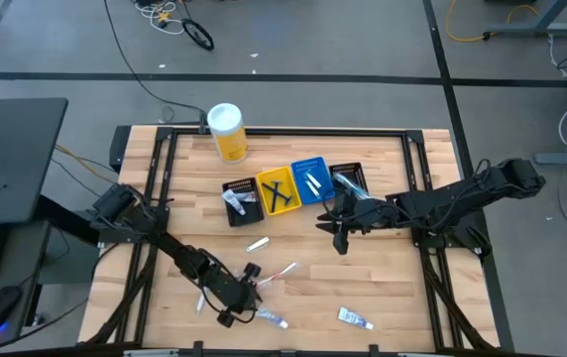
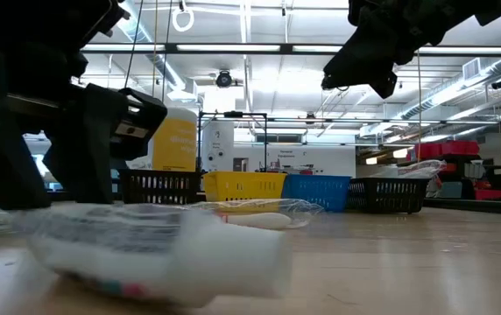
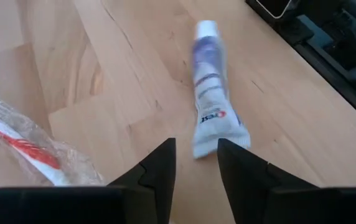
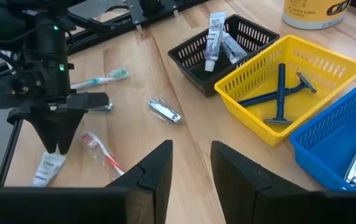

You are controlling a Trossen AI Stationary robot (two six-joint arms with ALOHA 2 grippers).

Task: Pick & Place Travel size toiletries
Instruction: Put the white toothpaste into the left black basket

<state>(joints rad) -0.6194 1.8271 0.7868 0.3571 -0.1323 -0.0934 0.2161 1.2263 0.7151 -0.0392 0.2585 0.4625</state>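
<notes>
table (image 1: 383, 288): pale wood, matt | bins (image 4: 293, 81): plastic mesh | tube (image 3: 210, 106): glossy

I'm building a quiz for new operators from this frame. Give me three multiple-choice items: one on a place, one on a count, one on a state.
1. Where is the left gripper?
A. over the blue bin
B. low over a toothpaste tube near the table's front edge
C. beside the yellow canister

2. How many razors lie in the yellow bin?
A. none
B. two
C. five

3. How do the right gripper's fingers stand?
A. open, holding nothing
B. shut on a razor
C. shut on a tube

Answers:
1 B: the left wrist view shows the toothpaste tube just ahead of its parted fingers.
2 B: the right wrist view shows two blue razors crossed inside.
3 A: the right gripper shows a bare gap between its fingers.
</notes>
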